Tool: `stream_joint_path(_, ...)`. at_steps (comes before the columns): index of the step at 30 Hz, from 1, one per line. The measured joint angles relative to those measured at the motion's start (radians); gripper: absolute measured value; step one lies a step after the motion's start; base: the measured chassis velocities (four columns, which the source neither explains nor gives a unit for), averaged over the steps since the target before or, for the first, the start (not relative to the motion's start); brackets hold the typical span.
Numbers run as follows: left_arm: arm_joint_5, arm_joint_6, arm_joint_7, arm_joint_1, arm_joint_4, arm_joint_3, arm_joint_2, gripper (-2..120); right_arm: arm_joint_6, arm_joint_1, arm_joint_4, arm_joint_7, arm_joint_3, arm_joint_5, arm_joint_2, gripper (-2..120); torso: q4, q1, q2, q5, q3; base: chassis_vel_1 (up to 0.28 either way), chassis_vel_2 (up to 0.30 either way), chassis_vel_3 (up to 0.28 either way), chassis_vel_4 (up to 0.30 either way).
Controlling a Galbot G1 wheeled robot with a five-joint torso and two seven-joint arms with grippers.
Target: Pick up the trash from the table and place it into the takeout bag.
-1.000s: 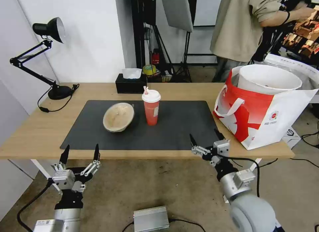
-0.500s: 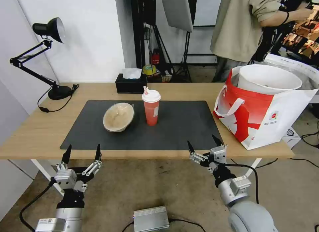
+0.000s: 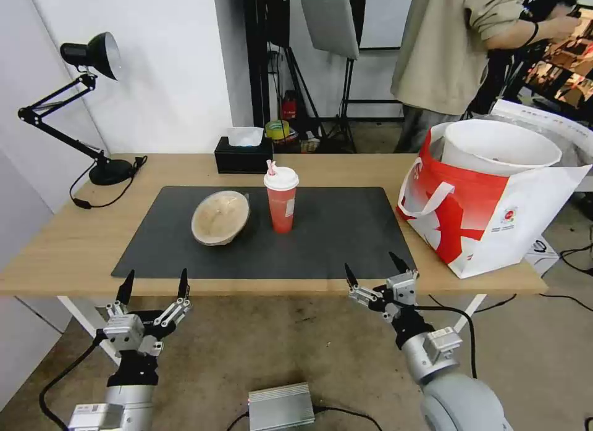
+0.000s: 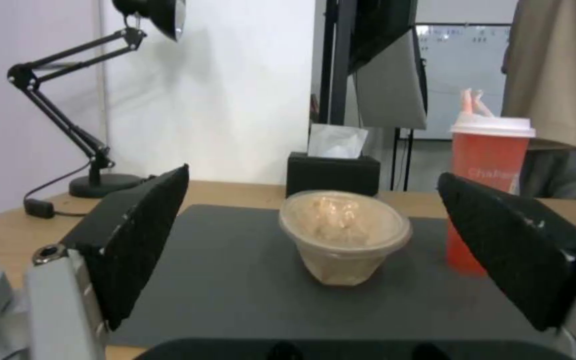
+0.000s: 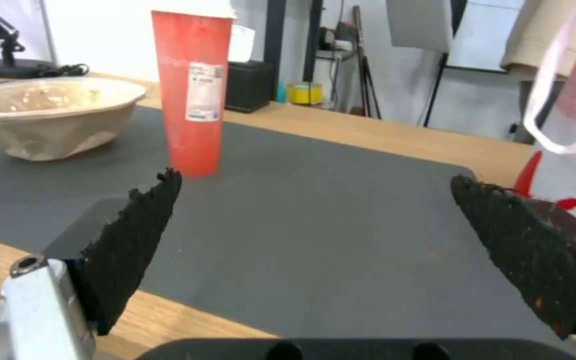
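Observation:
On the black mat (image 3: 333, 233) of the light-wood table (image 3: 74, 239) lies a tan lidded bowl (image 3: 220, 217), tilted, with a red paper cup (image 3: 281, 199) with white lid and straw upright just to its right. The red-and-white takeout bag (image 3: 488, 215) stands open at the table's right end, and a wide white bowl (image 3: 500, 146) sits in its mouth. My left gripper (image 3: 156, 276) hangs open at the front edge, facing the tan bowl (image 4: 345, 235) and cup (image 4: 491, 170). My right gripper (image 3: 370, 264) is open at the front edge, its fingers (image 5: 135, 240) framing the mat, with the cup (image 5: 195, 95) ahead.
A black tissue box (image 3: 244, 154) sits at the table's back, and a black desk lamp (image 3: 111, 170) stands at the back left. A person (image 3: 451, 48) stands behind the bag. A silver box (image 3: 281, 406) lies on the floor between my arms.
My right gripper has drawn back and down from the table's front edge, drifting slightly left. The left gripper has barely moved. The trash and bag are where they were.

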Motion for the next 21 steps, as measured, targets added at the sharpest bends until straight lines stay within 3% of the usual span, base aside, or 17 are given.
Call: stream_joint_path(21, 0.006, -0.069, 0.001, 0.056, 0.012, -0.012, -0.02, 100, -0.066, 0.186, -0.115, -0.049, -0.115, 0.032, -0.041, 100, 0.0, 0.0, 0.0, 0.0, 0.0, 0.0, 0.0, 0.0, 0.0)
